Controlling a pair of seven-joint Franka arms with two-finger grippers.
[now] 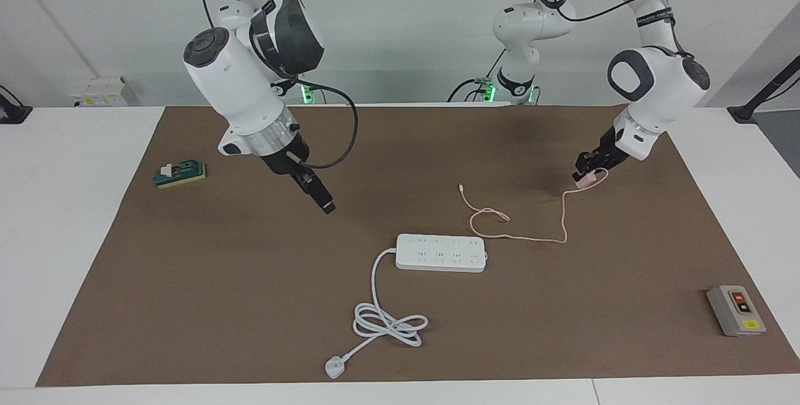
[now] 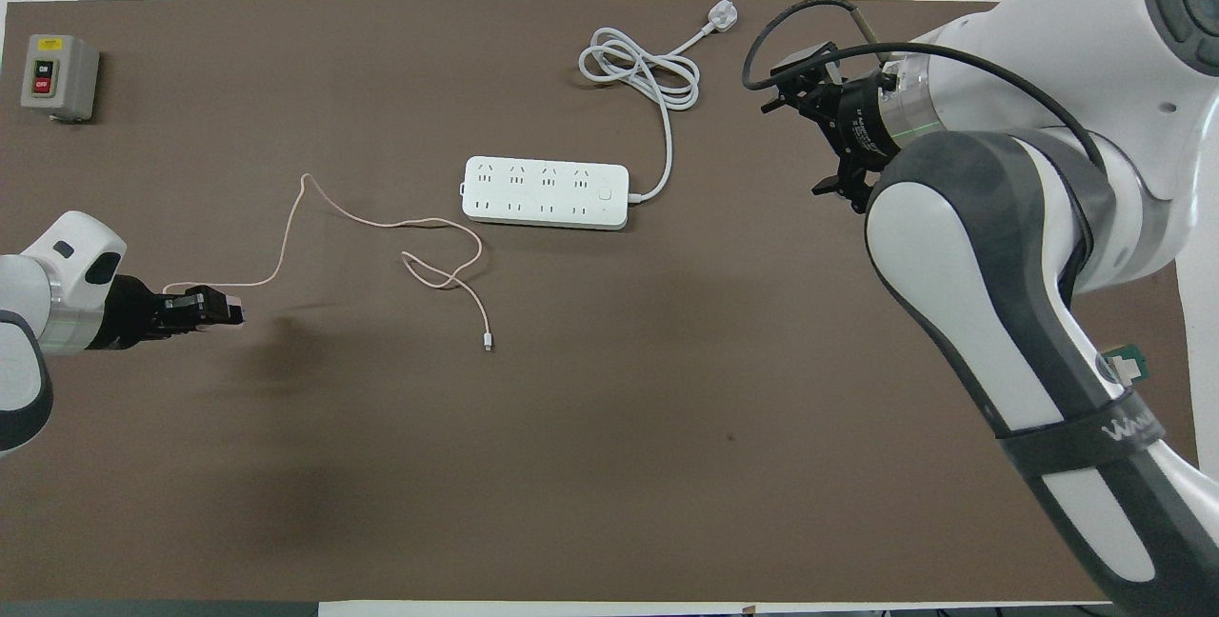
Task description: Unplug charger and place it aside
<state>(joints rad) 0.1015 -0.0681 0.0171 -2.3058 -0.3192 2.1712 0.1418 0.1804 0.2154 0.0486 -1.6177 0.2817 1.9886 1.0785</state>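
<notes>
The grey switch box (image 2: 59, 76) in the upper left of the overhead view has a dark upper button and a red lower one, any lettering on them too small to read. In the facing view the same box (image 1: 735, 310) sits at the lower right, its button lettering and yellow label too small to read. A dark band on the right arm (image 2: 1095, 431), lower right of the overhead view, shows pale lettering beginning "WA", the rest unreadable.

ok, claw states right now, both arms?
Left claw: shut on the charger, over the mat.
Right claw: empty, in the air; cannot tell.
</notes>
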